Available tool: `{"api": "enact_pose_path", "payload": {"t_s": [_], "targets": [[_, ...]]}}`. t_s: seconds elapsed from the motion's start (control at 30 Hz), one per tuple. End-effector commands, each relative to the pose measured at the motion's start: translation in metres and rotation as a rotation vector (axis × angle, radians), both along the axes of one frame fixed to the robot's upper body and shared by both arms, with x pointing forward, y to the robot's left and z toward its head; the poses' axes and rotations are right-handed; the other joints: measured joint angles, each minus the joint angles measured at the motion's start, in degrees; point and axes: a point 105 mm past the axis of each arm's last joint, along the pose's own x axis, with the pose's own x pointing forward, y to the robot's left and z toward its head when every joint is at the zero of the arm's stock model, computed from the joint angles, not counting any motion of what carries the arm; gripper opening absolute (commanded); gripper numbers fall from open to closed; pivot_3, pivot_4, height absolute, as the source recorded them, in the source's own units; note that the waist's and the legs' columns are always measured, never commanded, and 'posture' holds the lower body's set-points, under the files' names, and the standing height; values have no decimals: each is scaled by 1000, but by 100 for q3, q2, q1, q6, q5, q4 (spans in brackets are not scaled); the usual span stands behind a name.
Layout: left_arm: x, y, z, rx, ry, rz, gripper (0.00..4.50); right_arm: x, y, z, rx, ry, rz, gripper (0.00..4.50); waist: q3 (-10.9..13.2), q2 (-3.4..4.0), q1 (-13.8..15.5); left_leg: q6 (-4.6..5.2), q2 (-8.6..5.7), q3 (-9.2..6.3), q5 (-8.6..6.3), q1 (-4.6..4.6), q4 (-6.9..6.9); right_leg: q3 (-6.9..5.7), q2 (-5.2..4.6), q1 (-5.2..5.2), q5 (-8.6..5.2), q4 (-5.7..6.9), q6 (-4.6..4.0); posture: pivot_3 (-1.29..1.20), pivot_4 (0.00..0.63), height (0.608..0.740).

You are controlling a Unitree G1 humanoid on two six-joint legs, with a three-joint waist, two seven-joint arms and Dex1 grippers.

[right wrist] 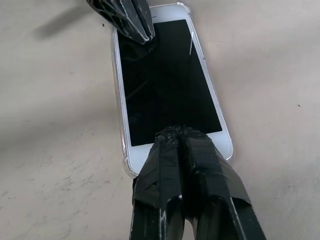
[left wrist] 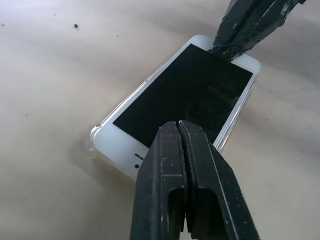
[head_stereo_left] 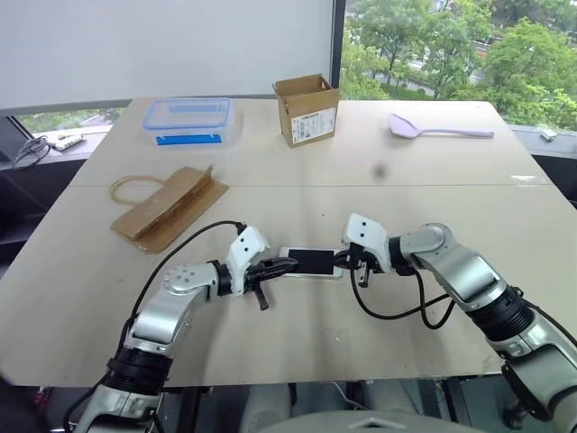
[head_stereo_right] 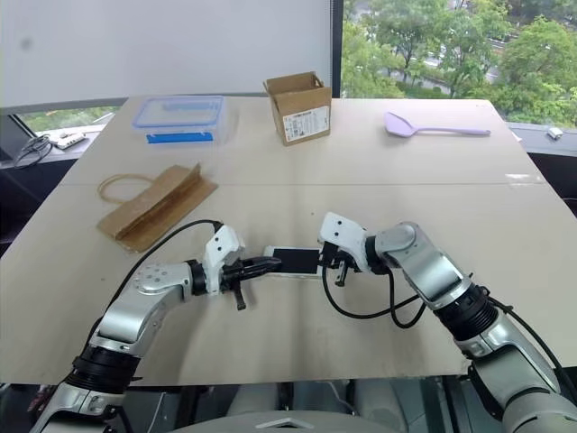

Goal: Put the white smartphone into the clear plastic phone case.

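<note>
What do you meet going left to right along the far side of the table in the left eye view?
Clear box with blue lid → cardboard box → purple spatula.

Nothing here can be read. The cardboard box (head_stereo_left: pixel 307 109) at the far side of the table (head_stereo_left: pixel 297 180) has a white label (head_stereo_left: pixel 315 122) on its side, but its print is too small to make out. The lidded clear box (head_stereo_left: pixel 190 122) has a blue strip along its front with no legible lettering.
</note>
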Motion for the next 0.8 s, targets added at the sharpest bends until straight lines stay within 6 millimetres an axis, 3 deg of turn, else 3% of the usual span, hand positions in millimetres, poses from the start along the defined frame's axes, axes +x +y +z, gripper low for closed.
{"api": "enact_pose_path", "payload": {"t_s": [0.03, 0.37, 0.6, 0.8], "targets": [[1, -2, 1, 22, -3, -3, 45, -25, -30, -78, -218, 250, -86, 0, -8, 6, -2, 0, 0, 0, 0, 1, -1, 0, -4, 0, 0, 0, 0, 0, 150, 740], [-2, -3, 4, 20, 1, 18, 45, -26, -32, -94, -161, 393, -183, 0, -70, 9, -15, -27, 3, 1, -16, 14, -14, 2, -27, 0, -4, -6, 4, 0, 150, 740], [-6, -2, 4, 22, 15, 20, 45, -28, -45, -106, -177, 440, -251, 0, -71, 12, -14, -29, 0, 0, -17, 24, -32, -18, -71, 0, -4, -14, 4, 0, 150, 740], [-5, -5, 5, 18, 16, 14, 45, -33, -49, -116, -182, 473, -279, 0, -81, 26, -8, -29, -5, 2, -18, 21, -51, -95, -134, 0, -4, -41, 4, 0, 150, 740]]}}
